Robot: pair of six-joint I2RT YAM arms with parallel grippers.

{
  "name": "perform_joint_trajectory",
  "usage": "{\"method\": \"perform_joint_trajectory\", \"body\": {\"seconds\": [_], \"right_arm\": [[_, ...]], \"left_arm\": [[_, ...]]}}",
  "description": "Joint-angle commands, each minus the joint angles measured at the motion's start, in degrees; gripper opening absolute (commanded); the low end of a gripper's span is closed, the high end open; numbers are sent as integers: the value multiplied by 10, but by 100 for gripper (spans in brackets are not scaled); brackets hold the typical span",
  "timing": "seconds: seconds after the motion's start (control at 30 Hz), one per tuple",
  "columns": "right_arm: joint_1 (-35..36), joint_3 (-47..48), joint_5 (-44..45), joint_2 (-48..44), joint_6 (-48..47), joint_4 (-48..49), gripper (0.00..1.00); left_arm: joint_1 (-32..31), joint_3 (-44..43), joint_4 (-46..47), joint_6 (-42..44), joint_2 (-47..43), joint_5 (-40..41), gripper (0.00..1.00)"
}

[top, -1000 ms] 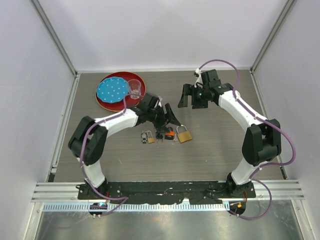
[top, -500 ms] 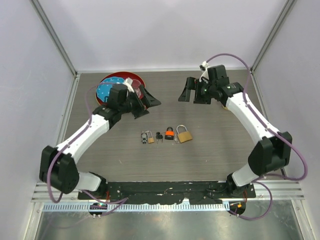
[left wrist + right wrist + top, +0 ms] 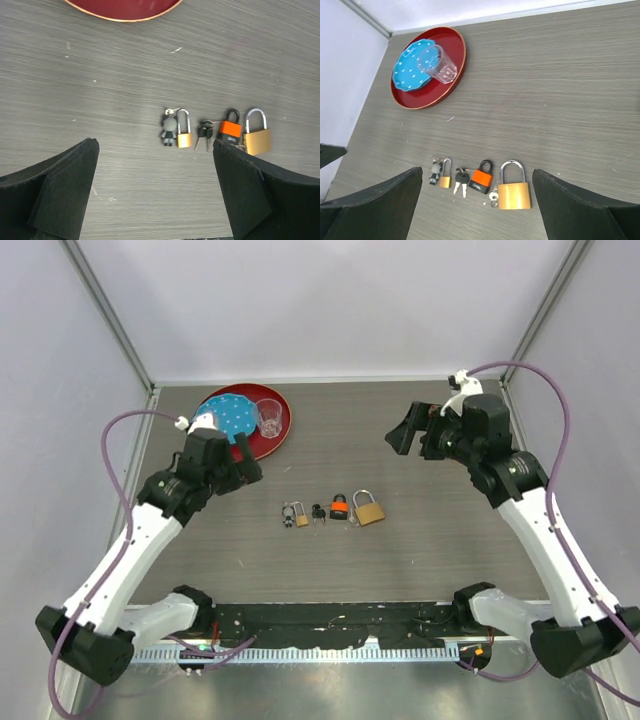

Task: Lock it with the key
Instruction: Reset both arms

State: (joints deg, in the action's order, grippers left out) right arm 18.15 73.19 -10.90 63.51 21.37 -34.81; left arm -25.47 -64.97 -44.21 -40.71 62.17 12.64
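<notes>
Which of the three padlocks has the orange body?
The middle padlock, with a black shackle, lying between the small brass padlock and the large brass padlock, both silver-shackled.

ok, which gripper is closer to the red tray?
Left. The left gripper is right at the red tray's near rim; the right gripper is far off to the tray's right.

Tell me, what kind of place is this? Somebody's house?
Probably a robot test booth, not a house: plain white walls box in the table, two robot arms are bolted at its near edge, and padlocks lie in a row.
</notes>
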Motion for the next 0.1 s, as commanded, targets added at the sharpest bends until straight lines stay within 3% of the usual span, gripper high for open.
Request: {"method": "perform_joint_trajectory", "body": {"seconds": [0.0, 0.07], "right_arm": [[0, -36, 74, -46, -3, 54, 98], [0, -68, 102, -68, -4, 91, 98]], "left_arm": [[1, 44, 14, 54, -94, 60, 100], [0, 63, 47, 68, -121, 55, 100]]}}
